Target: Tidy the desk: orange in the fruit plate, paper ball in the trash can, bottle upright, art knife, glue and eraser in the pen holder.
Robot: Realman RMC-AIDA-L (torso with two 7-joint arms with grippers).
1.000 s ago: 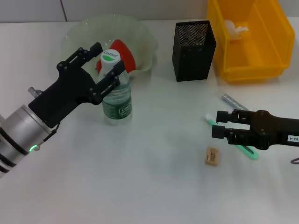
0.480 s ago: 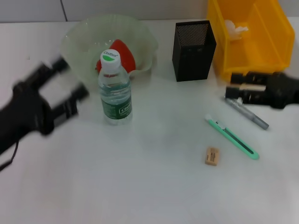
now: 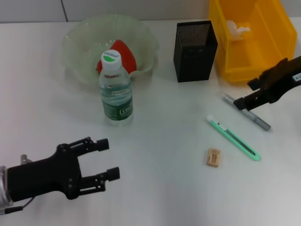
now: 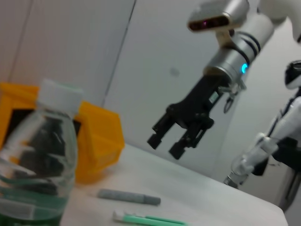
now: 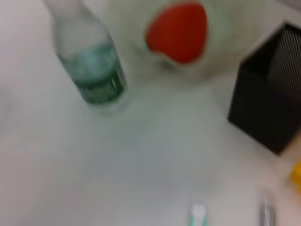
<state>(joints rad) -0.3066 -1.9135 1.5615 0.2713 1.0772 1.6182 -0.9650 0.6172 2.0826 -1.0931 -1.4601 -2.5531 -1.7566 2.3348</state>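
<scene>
**Tabletop status: bottle upright, three small items loose, both hands empty**

Bottle (image 3: pixel 115 88) stands upright on the white tabletop (image 3: pixel 160 188), cap on, just in front of the fruit plate (image 3: pixel 80 42). The orange (image 3: pixel 123 55) lies inside the plate, partly hidden behind the bottle cap in the head view. The black mesh pen holder (image 3: pixel 194 44) stands beside the plate, with the yellow trash can (image 3: pixel 254 40) on its far side; the paper ball (image 3: pixel 236 30) sits in the can.

Three items lie flat on the tabletop, apart from each other and outside the pen holder: the grey glue stick (image 3: pixel 249 114) nearest the trash can, the green art knife (image 3: pixel 233 138) just beside it, and the tan eraser (image 3: pixel 213 157) nearest the robot.

Left hand (image 3: pixel 104 160) is low at the near left of the tabletop, well apart from the bottle, fingers spread wide, holding nothing. Right hand (image 3: pixel 244 96) is above the glue stick's far end; the left wrist view shows it raised off the tabletop, fingers parted and empty.
</scene>
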